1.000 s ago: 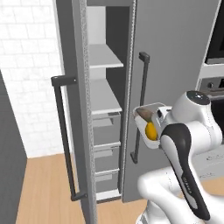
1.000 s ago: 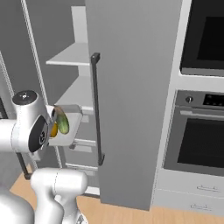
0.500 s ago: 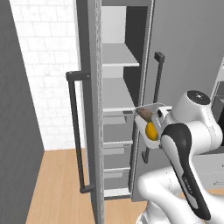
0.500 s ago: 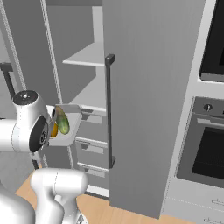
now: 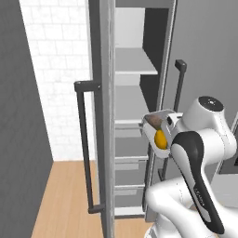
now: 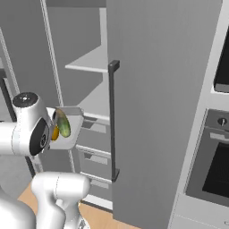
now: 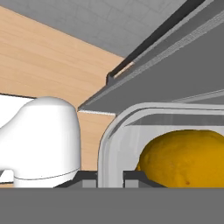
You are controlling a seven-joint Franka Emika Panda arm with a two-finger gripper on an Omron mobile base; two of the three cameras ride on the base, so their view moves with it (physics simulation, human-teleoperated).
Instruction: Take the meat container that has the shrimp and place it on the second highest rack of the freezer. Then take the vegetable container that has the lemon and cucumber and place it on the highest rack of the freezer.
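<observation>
Base has rolled closer since a second ago: freezer [image 5: 139, 116] fills more of both base views, door open. Claw [image 7: 110, 177] clamped on the rim of the tray [image 6: 71, 129], held roughly level in front of the shelves. Lemon [image 7: 188, 159] and cucumber [image 6: 62, 124] inside. Top rack [image 5: 132, 62] bare, above tray level.

I've got the vegetable container [image 6: 71, 127] up in front of the open freezer [image 5: 135, 139], lemon [image 5: 160, 138] and cucumber [image 6: 63, 124] inside it, highest rack [image 5: 132, 62] above and behind, drawers [image 5: 130, 146] below, oven [image 6: 212, 165] to the freezer's right
</observation>
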